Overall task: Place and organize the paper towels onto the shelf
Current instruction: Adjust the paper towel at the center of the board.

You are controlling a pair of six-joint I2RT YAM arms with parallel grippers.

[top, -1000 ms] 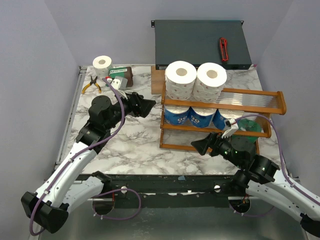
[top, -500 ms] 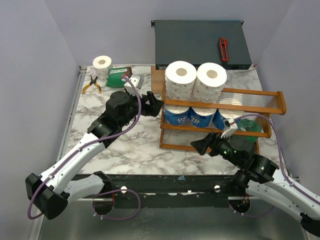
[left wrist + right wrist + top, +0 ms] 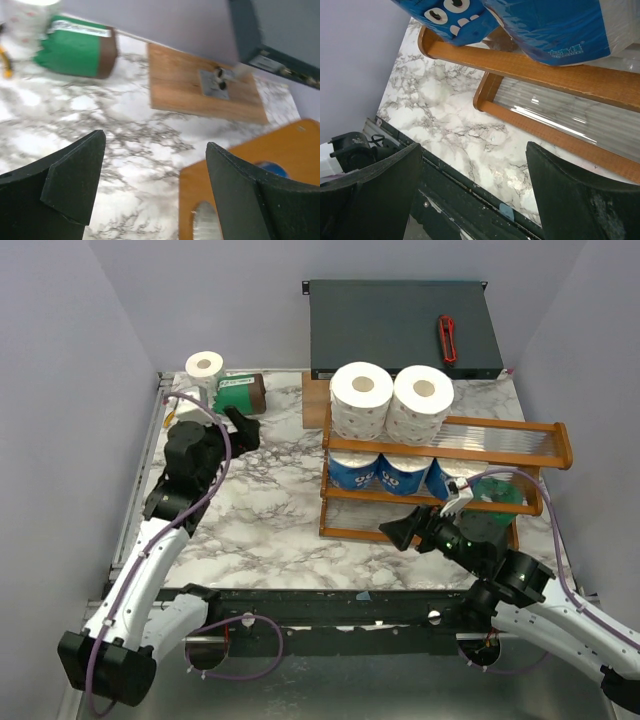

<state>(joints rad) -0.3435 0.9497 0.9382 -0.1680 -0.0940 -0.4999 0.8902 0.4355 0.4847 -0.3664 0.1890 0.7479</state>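
Up near the 10 o'clock corner of the marble table (image 3: pixel 270 510), the left gripper (image 3: pixel 243 428) has its jaws spread wide with nothing between them. The green-wrapped roll (image 3: pixel 240 393) lies on its side at the gripper's 12 o'clock, near it but not touching. The bare white roll (image 3: pixel 205 367) stands upright just beside the green one, at 11 o'clock. In the left wrist view the green-wrapped roll (image 3: pixel 75 47) sits toward 10 o'clock, well beyond the fingertips.

The shelf (image 3: pixel 563 445) fills the table's 3 o'clock side. Two white rolls (image 3: pixel 361 390) stand touching on its top tier at the 9 o'clock end, and blue-wrapped rolls (image 3: pixel 380 476) line the middle tier below them. The right gripper (image 3: pixel 398 530), also wide open and empty, is low by the shelf's front rail. The blue-wrapped rolls (image 3: pixel 570 25) are at its 12 o'clock, apart from the fingers.
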